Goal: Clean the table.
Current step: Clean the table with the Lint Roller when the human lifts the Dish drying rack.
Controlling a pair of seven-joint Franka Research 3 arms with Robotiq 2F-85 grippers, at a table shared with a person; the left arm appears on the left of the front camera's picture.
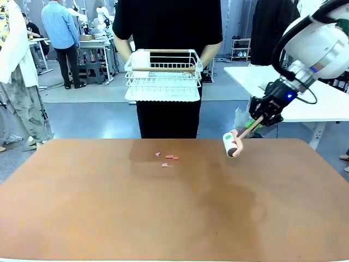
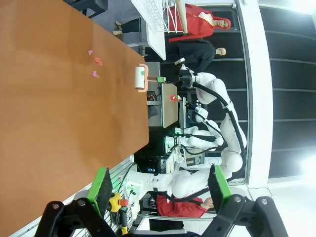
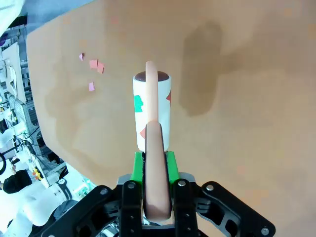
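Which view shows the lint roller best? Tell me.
Right wrist view: the lint roller is close and central, handle clamped in the right gripper, scraps stuck on its roll. Front and left wrist views show it small and distant.

Item 1: a white wire rack [image 1: 163, 73] with pale wooden rails and a white drip tray beneath it, held level at waist height. In the left wrist view the rack [image 2: 153, 15] lies along the top edge.

Item 2: a person in black clothing [image 1: 166, 22] stands directly behind the rack, centre far side.

Item 3: a white-topped table [image 1: 305, 103] stands far right.

Item 4: a bystander in a light blue shirt [image 1: 60, 27] stands far left with back turned, on the grey floor [image 1: 87, 117].

Item 5: a low shoe shelf [image 1: 240, 49] stands in the background.
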